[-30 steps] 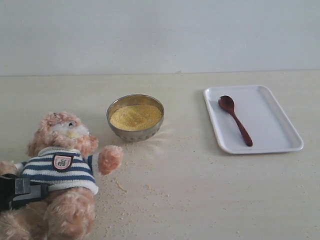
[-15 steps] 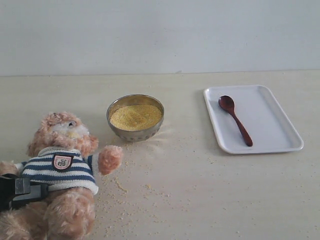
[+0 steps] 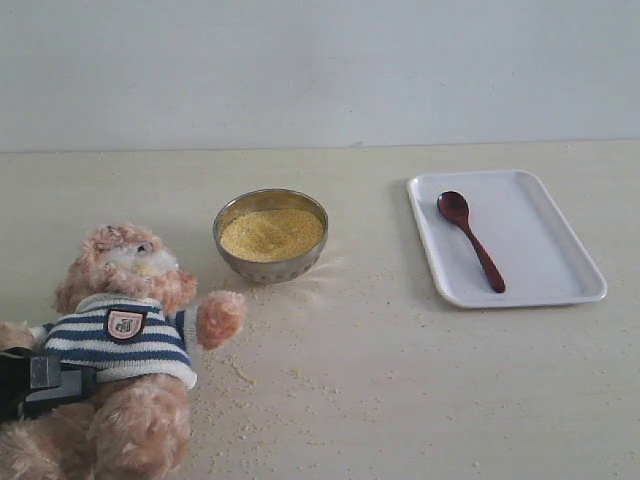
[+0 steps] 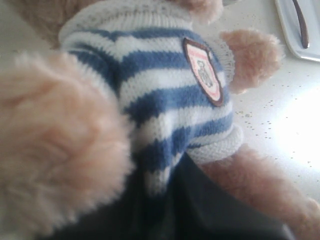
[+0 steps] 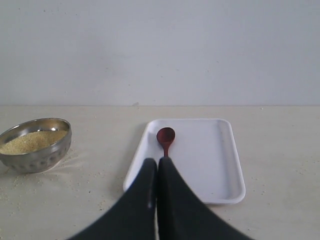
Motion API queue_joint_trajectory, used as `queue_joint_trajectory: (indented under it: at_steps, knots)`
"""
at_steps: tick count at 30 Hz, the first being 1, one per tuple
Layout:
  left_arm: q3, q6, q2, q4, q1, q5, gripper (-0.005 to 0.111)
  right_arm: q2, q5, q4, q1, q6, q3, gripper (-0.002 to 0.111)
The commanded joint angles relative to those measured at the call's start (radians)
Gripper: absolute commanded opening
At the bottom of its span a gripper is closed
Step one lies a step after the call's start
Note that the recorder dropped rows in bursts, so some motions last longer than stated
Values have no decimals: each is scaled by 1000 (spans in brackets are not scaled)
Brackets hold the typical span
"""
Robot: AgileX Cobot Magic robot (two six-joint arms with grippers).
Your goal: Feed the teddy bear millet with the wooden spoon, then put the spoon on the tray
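Only right wrist shows right hand [image 5: 158, 164] closed — left hand [image 3: 62, 382] grips teddy bear [image 3: 125, 345], spoon [image 5: 165, 137] on tray [image 5: 212, 165]

The teddy bear [image 3: 125, 345] in its striped shirt sits at the lower left of the table [image 3: 430, 400], the black left gripper [image 3: 60, 383] pressed into its side. Beside its head stands a metal bowl [image 3: 270, 264] heaped with millet [image 3: 271, 233], with loose grains [image 3: 300, 378] scattered in front. Well to the right, the wooden spoon [image 3: 470, 240] lies on the white tray [image 3: 545, 250].

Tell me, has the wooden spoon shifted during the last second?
No. The wooden spoon lies in the same place on the white tray, just as far from its left rim as before.
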Motion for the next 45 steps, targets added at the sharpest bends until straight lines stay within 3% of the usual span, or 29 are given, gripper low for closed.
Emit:
queue_joint_trajectory:
  at_steps: [1,9,17,24,30,34,38,40,45]
  knots:
    - [2,5,-12,-13,2,6,5,-6,-5,2,-1,-5,5,0]
    - [2,5,-12,-16,2,2,5,-6,-5,2,-1,-5,5,0]
    - [1,66,-8,-28,2,-131,5,-6,-5,2,-1,-5,5,0]
    - [1,247,82,-198,2,-129,5,-6,-5,2,-1,-5,5,0]
    - [1,343,204,-206,2,-100,6,-6,-5,2,-1,-5,5,0]
    - [1,343,240,-206,2,-100,26,-6,-5,2,-1,-5,5,0]
    - [1,310,237,-206,2,-102,68,-6,-5,2,-1,-5,5,0]
    - [1,290,234,-206,2,-107,81,-6,-5,2,-1,-5,5,0]
    - [1,258,219,-206,2,-89,76,-6,-5,2,-1,-5,5,0]
